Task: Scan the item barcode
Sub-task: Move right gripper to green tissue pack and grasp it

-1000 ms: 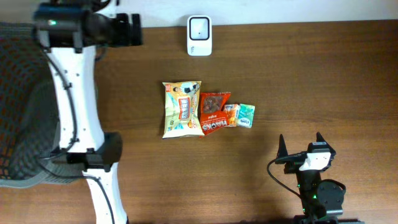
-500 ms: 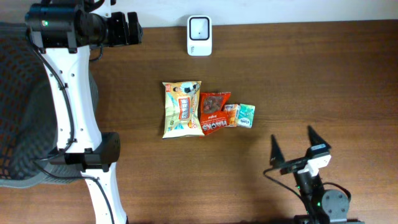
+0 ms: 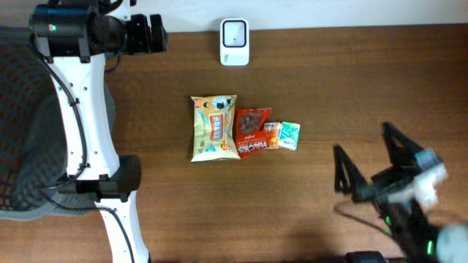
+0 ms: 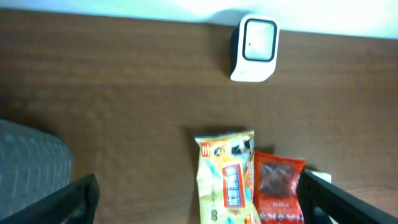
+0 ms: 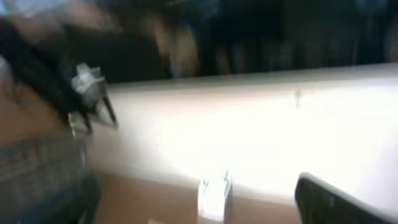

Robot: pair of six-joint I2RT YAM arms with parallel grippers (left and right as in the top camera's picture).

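Note:
A row of snack packets lies mid-table: a yellow bag [image 3: 213, 128], a red bag [image 3: 251, 132], a small orange packet [image 3: 272, 135] and a green-white packet [image 3: 289, 136]. The white barcode scanner [image 3: 234, 42] stands at the table's far edge. My left gripper [image 3: 157, 33] hangs open at the far left, well away from the packets. Its wrist view shows the scanner [image 4: 255, 48], the yellow bag [image 4: 227, 180] and the red bag [image 4: 278, 190] below the spread fingers. My right gripper [image 3: 369, 157] is open, empty and motion-blurred at the near right. The blurred right wrist view shows the scanner [image 5: 214, 196].
A dark mesh basket stands on the table's left side, under the left arm [image 3: 88, 109]. Bare brown tabletop [image 3: 351, 80] stretches to the right of the packets. A pale wall runs behind the scanner.
The right gripper has risen and swung to the right, now larger and blurred in the overhead view. The left wrist shifted slightly a second ago and has since held still. The packets have not moved.

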